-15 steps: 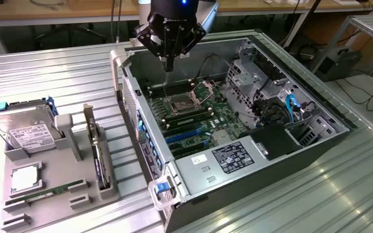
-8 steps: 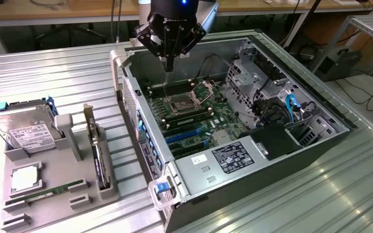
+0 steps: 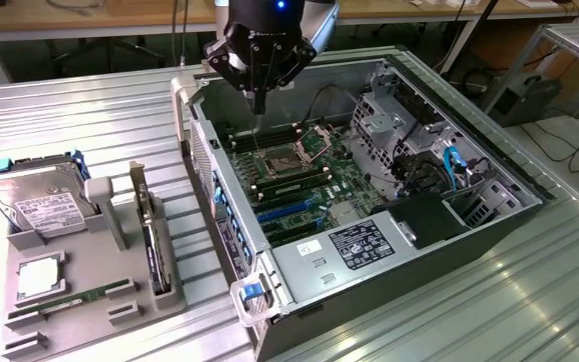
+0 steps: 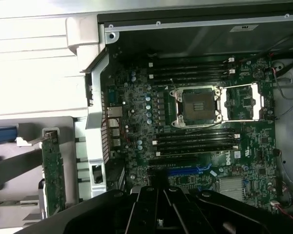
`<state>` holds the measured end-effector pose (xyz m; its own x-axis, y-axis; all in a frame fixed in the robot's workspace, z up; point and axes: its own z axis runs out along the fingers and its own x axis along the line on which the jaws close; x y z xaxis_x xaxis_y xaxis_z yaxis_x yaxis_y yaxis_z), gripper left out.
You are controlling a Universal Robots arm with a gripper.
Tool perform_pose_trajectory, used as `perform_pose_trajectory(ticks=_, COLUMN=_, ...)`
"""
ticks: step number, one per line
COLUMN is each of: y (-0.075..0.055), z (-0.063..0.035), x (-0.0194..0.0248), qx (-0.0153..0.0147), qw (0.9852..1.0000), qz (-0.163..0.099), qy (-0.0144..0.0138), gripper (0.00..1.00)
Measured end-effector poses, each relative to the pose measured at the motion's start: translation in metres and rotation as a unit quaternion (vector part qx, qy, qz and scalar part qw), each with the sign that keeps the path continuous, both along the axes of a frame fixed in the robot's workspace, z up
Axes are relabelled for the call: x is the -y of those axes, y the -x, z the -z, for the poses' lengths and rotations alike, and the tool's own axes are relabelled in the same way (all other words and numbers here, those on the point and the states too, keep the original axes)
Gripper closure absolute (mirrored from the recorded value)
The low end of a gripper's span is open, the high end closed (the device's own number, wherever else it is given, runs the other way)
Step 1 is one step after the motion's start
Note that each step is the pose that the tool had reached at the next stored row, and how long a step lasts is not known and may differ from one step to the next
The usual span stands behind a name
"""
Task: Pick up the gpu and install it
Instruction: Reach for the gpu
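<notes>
The gpu (image 3: 151, 240) stands on edge in a slot of the grey holder tray (image 3: 88, 309), its silver bracket pointing up, on the exterior view's left. In the wrist view the gpu (image 4: 53, 178) appears as a thin board beside the case wall. My gripper (image 3: 259, 105) hangs over the far end of the open computer case (image 3: 390, 249), above the motherboard (image 3: 300, 181), well away from the card. Its fingers are shut together with nothing between them. The dark gripper (image 4: 158, 207) also sits over the blue slots (image 4: 185, 170).
The tray also carries a silver hard drive (image 3: 38, 202), a processor (image 3: 40, 276) and a green memory stick (image 3: 68, 300). Inside the case are an open processor socket (image 4: 198, 105), drive cages (image 3: 390, 121), cables and a silver-grey power supply (image 3: 425, 222). Ribbed metal table (image 3: 78, 113) all around.
</notes>
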<state>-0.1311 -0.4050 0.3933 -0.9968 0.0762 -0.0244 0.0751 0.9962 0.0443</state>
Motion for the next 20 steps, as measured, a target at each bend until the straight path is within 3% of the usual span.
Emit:
perform_pose_trajectory(ticks=4, y=0.018, z=0.0000, x=0.0096, qx=0.0000, qw=1.0000, qz=0.000, qy=0.0000, gripper=0.89)
perform_pose_trajectory(ticks=7, y=0.029, z=0.0000, x=0.0142, qx=0.0000, qw=1.0000, qz=0.000, qy=0.0000, gripper=0.89)
perform_pose_trajectory(ticks=10, y=0.052, z=0.0000, x=0.0210, qx=0.0000, qw=1.0000, qz=0.000, qy=0.0000, gripper=0.89)
perform_pose_trajectory(ticks=20, y=0.102, z=0.0008, x=0.0247, qx=0.0000, qw=1.0000, qz=0.000, qy=0.0001, gripper=0.89)
